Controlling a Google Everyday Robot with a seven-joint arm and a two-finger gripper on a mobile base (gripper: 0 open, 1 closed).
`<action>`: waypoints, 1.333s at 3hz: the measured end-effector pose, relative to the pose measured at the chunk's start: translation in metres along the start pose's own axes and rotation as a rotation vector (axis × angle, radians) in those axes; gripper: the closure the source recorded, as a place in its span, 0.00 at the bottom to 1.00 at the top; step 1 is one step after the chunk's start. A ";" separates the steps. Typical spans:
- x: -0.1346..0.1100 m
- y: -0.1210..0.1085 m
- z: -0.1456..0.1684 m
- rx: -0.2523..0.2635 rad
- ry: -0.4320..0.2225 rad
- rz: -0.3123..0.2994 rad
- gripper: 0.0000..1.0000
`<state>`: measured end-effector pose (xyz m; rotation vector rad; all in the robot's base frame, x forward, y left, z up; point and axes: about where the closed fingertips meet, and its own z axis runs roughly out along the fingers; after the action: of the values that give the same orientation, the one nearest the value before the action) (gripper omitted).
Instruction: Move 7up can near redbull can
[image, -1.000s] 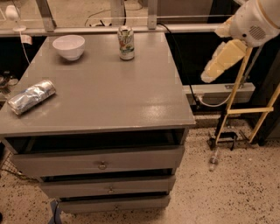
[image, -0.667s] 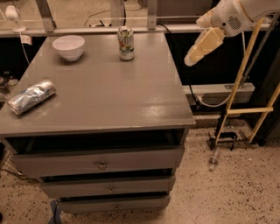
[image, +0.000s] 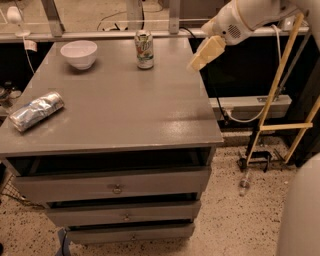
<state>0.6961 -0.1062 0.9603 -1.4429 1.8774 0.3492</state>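
Note:
The 7up can (image: 144, 49), green and white with a silver top, stands upright at the back middle of the grey cabinet top (image: 125, 105). The redbull can (image: 36, 111), crinkled silver and blue, lies on its side near the left front edge. My gripper (image: 202, 55) hangs from the white arm at the cabinet's back right corner, to the right of the 7up can and apart from it, holding nothing.
A white bowl (image: 79, 53) sits at the back left of the top. The cabinet has three drawers (image: 117, 187) below. A wooden frame (image: 280, 100) and a small bottle (image: 244, 182) are on the floor to the right.
The arm and gripper have swung left from right of the cabinet to its back right corner, closer to the 7up can. The cans and bowl have not moved.

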 end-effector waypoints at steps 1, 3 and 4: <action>-0.020 -0.019 0.053 0.025 -0.028 0.027 0.00; -0.058 -0.051 0.103 0.185 -0.111 0.137 0.00; -0.078 -0.050 0.125 0.175 -0.132 0.147 0.00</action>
<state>0.7977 0.0093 0.9375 -1.1423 1.8615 0.3333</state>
